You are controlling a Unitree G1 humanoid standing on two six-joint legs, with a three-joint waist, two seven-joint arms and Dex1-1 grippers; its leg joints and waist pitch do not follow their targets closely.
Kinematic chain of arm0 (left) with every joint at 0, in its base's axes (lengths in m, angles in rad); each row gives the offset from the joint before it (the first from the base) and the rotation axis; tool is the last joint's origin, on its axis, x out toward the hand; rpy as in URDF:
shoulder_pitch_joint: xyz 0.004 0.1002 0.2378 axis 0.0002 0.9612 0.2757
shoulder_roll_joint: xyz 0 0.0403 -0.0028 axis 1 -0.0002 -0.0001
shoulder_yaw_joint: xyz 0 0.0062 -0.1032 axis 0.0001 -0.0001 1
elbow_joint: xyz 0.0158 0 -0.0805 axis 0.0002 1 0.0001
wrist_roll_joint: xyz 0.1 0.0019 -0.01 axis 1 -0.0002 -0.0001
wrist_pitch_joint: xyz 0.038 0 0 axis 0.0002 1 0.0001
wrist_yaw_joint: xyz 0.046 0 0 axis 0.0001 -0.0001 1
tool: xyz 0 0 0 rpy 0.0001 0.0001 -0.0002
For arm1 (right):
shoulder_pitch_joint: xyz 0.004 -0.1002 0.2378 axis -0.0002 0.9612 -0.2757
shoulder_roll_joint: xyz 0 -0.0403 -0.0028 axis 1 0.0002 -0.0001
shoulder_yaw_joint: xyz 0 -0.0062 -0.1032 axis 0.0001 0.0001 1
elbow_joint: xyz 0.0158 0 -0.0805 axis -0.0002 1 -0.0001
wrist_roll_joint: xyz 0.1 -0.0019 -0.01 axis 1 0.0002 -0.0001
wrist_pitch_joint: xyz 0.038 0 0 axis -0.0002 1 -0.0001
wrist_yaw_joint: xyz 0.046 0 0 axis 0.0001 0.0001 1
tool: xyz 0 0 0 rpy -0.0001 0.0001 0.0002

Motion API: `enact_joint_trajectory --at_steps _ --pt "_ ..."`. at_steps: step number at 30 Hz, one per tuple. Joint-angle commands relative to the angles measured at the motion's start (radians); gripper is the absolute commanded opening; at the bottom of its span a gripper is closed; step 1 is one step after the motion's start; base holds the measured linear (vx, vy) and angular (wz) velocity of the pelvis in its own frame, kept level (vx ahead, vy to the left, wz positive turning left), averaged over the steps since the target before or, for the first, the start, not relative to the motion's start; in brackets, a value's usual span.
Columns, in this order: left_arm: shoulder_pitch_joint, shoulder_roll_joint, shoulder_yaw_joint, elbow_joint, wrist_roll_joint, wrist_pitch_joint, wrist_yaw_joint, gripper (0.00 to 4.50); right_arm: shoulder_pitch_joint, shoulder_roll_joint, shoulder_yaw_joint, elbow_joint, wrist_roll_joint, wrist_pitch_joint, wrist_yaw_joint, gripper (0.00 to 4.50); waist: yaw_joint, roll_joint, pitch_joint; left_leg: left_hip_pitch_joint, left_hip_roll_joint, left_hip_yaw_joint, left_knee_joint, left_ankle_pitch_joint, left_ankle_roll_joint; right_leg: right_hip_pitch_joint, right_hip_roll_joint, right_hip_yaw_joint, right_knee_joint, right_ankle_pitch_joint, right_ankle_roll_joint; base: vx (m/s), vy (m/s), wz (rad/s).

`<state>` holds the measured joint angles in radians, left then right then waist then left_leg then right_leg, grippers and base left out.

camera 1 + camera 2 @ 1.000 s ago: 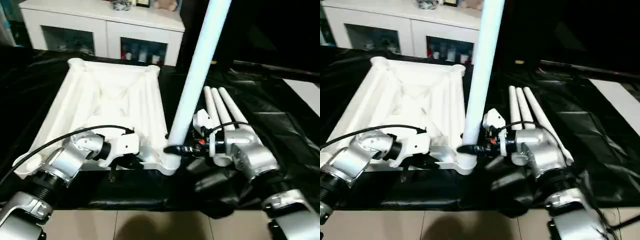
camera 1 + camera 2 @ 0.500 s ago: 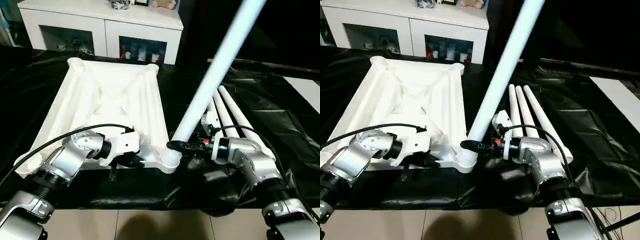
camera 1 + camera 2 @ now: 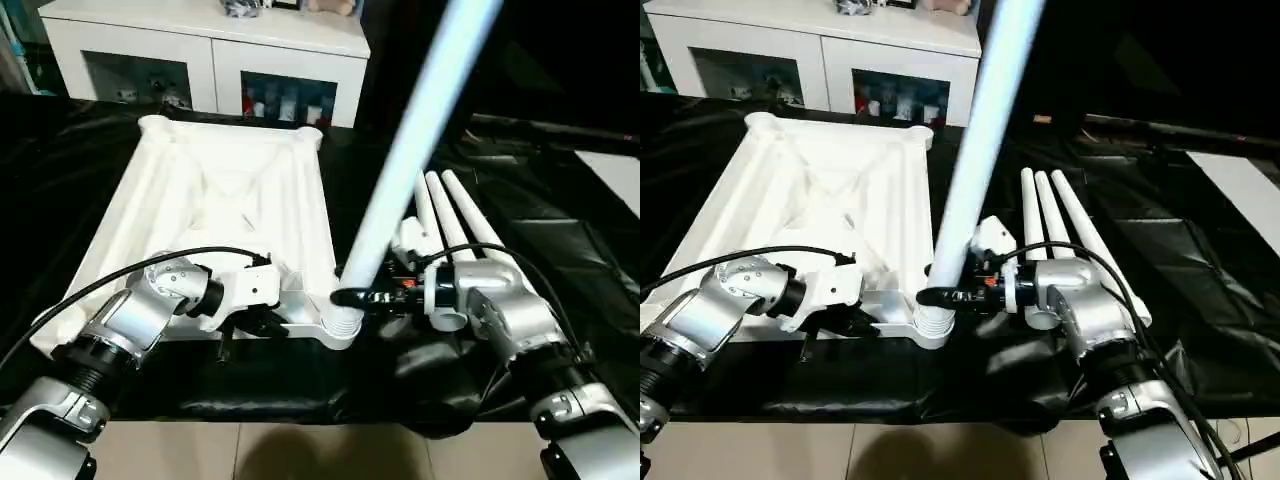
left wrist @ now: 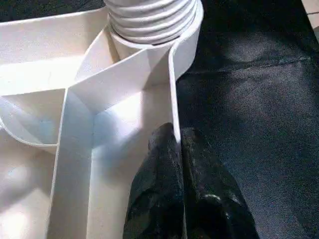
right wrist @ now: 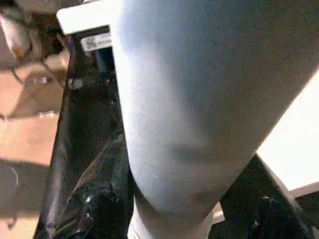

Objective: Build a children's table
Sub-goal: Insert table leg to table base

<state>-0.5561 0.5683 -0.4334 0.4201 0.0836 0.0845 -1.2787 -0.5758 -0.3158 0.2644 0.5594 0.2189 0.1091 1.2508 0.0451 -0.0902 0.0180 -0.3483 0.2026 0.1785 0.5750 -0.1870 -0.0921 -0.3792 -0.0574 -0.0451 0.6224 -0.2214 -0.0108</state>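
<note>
Your tabletop lies ribbed side up on the black sheet, and your right gripper is clamped around the base of the leg just above the near right corner socket, the leg leaning up and away. Your left gripper is pinched shut on the tabletop's near edge wall beside that socket. Three spare legs lie together behind your right arm.

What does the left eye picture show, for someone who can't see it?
The right gripper clamps a long white table leg at its base, standing tilted in the near right corner socket of the upside-down white tabletop. The left gripper grips the tabletop's near edge; three spare legs lie alongside on black sheeting.
</note>
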Motion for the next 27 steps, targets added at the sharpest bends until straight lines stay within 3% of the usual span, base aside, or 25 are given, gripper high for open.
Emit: enact_joint_trajectory --at_steps 1,2,8,12,15,17,21,27 --pt "-0.016 0.003 -0.022 0.003 0.028 -0.007 -0.005 0.0 0.085 -0.025 0.119 0.121 -0.141 0.05 -0.006 1.84 -0.004 0.029 -0.018 0.011 0.042 -0.018 -0.08 -0.366 -0.02 0.009 -0.08 0.049 -0.099 -0.353 -0.165 0.0 0.0 0.0" --pt "-0.015 0.003 -0.021 0.001 0.028 -0.005 -0.004 0.0 0.09 -0.025 0.125 0.117 -0.143 0.049 -0.004 1.84 -0.006 0.022 -0.019 0.013 0.043 -0.02 -0.082 -0.392 -0.025 0.007 -0.078 0.048 -0.101 -0.371 -0.158 0.0 0.0 0.0" --pt "-0.004 0.006 -0.018 -0.006 0.028 -0.003 -0.002 0.0 0.11 -0.017 0.122 0.124 -0.149 0.019 -0.025 1.84 -0.011 0.025 -0.019 0.014 0.042 -0.021 -0.085 -0.409 -0.025 0.007 -0.079 0.049 -0.103 -0.354 -0.164 0.0 0.0 0.0" --pt "-0.003 0.007 -0.017 -0.006 0.029 -0.001 -0.005 0.0 0.092 0.018 0.056 0.155 -0.094 0.045 -0.064 1.84 -0.014 0.025 -0.014 0.018 0.041 -0.025 -0.086 -0.454 -0.028 0.004 -0.081 0.049 -0.111 -0.436 -0.146 0.0 0.0 0.0" --pt "-0.002 0.007 -0.02 -0.005 0.027 0.0 -0.007 0.0 0.053 0.051 -0.032 0.224 -0.041 0.079 -0.144 1.84 -0.019 0.025 -0.013 0.019 0.04 -0.031 -0.088 -0.477 -0.031 0.0 -0.084 0.048 -0.118 -0.513 -0.124 0.0 0.0 0.0" --pt "-0.001 0.006 -0.02 -0.007 0.026 0.001 -0.009 0.0 0.047 0.048 -0.048 0.246 -0.036 0.086 -0.162 1.84 -0.023 0.026 -0.011 0.02 0.04 -0.035 -0.089 -0.493 -0.034 -0.001 -0.084 0.046 -0.12 -0.542 -0.121 0.0 0.0 0.0" --pt "0.0 0.007 -0.021 -0.008 0.025 0.003 -0.01 0.0 0.062 0.03 -0.033 0.246 -0.045 0.102 -0.141 1.84 -0.021 0.026 -0.011 0.024 0.04 -0.036 -0.089 -0.512 -0.035 -0.005 -0.083 0.045 -0.125 -0.557 -0.106 0.0 0.0 0.0" --pt "0.003 0.011 -0.023 -0.012 0.028 0.004 -0.011 0.0 0.107 -0.007 0.028 0.222 -0.098 0.08 -0.076 1.84 -0.014 0.026 -0.013 0.024 0.042 -0.027 -0.09 -0.476 -0.025 -0.004 -0.08 0.05 -0.117 -0.448 -0.141 0.0 0.0 0.0"
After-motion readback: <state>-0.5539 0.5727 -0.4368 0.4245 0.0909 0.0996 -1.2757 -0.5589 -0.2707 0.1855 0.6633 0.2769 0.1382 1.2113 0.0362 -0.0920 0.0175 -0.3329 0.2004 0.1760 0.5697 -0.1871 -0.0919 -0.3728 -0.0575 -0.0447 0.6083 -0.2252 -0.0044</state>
